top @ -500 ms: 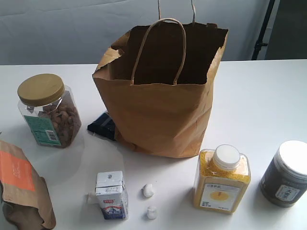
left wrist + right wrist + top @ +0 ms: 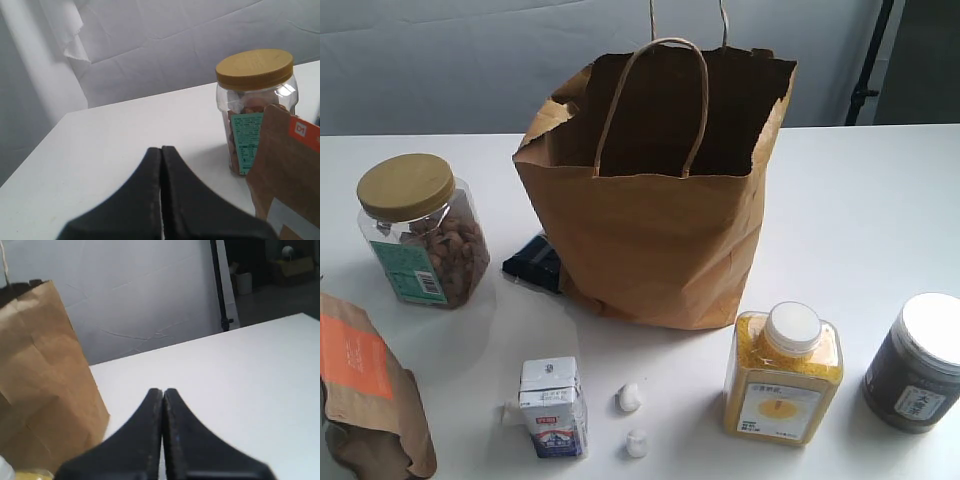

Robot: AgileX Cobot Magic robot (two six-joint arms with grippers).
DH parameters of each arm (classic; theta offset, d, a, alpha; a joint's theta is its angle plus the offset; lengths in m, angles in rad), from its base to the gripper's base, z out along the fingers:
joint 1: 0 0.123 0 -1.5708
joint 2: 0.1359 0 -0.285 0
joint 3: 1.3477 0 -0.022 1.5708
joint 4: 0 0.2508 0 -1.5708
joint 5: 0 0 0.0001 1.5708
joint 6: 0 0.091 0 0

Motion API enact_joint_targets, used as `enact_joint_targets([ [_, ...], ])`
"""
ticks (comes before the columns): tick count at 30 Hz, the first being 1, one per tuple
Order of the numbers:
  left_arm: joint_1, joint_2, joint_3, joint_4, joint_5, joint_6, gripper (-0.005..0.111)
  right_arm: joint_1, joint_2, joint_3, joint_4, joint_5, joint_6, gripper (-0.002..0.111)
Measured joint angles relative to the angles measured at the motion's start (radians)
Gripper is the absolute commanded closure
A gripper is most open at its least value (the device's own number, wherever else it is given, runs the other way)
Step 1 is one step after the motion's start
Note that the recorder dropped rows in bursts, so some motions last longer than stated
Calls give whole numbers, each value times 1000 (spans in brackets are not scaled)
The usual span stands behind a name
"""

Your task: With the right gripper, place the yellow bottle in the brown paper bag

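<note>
Yellow bottle (image 2: 782, 375) stands upright on a white table (image 2: 860, 200), just in front of the paper bag (image 2: 655, 240), whose mouth gapes open to receive it. Right gripper (image 2: 163, 395) hovers beside the bag, fingers pressed together, empty, bottle not yet grasped

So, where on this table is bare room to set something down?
The widest bare stretch of white table lies right of the brown paper bag, behind the squarish yellow bottle and dark round jar. A smaller patch lies between the gold-lidded nut jar and small white carton. The front edge is crowded.
</note>
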Motion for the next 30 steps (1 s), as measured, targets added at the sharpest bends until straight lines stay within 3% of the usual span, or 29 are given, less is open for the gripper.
enact_joint_targets([
  [5, 0, 0, 0, 0, 0, 0, 107, 0, 118, -171, -13, 75, 208, 108],
  [10, 0, 0, 0, 0, 0, 0, 107, 36, 415, -479, -40, 361, 68, 108],
  [14, 0, 0, 0, 0, 0, 0, 107, 190, 678, -729, -64, 620, -157, 108],
  [15, 0, 0, 0, 0, 0, 0, 107, 298, 794, -838, -95, 749, -257, 108],
  [17, 0, 0, 0, 0, 0, 0, 107, 414, 911, -946, -135, 882, -360, 108],
  [19, 0, 0, 0, 0, 0, 0, 107, 503, 1042, -1053, -174, 998, -438, 98],
  [24, 0, 0, 0, 0, 0, 0, 107, 625, 1251, -1138, -189, 1026, -494, 27],
  [26, 0, 0, 0, 0, 0, 0, 107, 662, 1300, -1138, -189, 1027, -523, 18],
  [30, 0, 0, 0, 0, 0, 0, 107, 682, 1375, -1138, -175, 1027, -597, 18],
])
